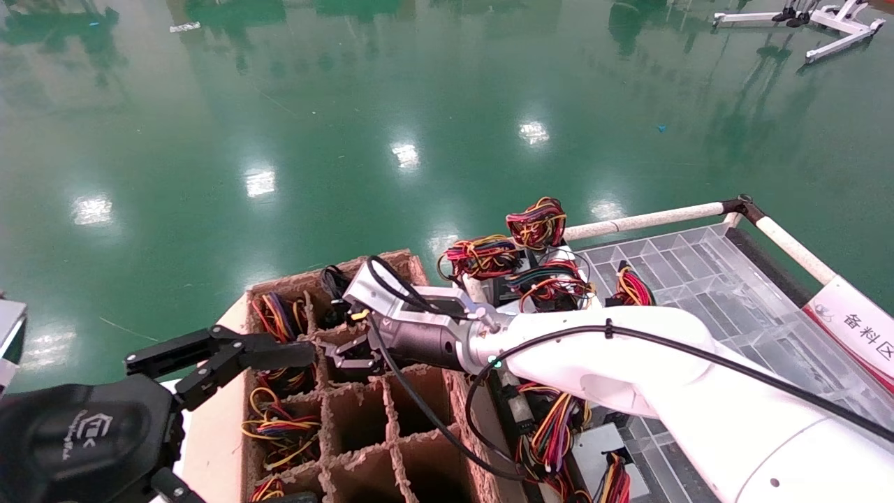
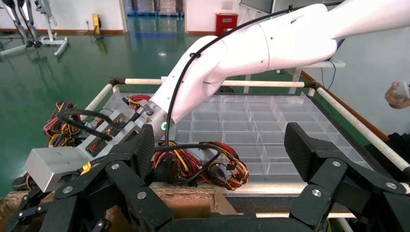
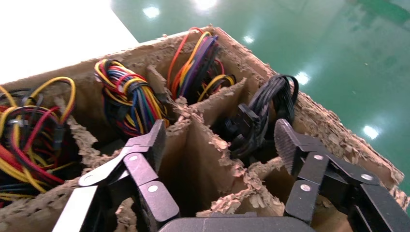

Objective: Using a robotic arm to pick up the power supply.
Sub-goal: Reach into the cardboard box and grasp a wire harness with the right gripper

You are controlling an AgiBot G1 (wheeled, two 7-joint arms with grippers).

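The power supply shows only as a thick bundle of black cables [image 3: 263,113] in a far-row cell next to the corner cell of the cardboard box [image 3: 333,145]; its grey body is hidden in the cell. In the head view the same black bundle [image 1: 334,279] lies just beyond the right gripper [image 1: 349,353]. The white robotic arm [image 1: 594,356] reaches left across the box. Its right gripper [image 3: 220,145] hangs open above the torn dividers, just short of the black cables, holding nothing. The left gripper [image 1: 279,347] waits open at the box's near-left side, also empty [image 2: 222,154].
Other cells hold bundles of red, yellow and blue wires [image 3: 128,94]. Several grey units with coloured wires [image 1: 538,223] are piled on the clear compartment tray [image 1: 698,272], which is framed by a white rail [image 1: 642,220]. A person's hand [image 2: 399,92] shows at the right edge of the left wrist view.
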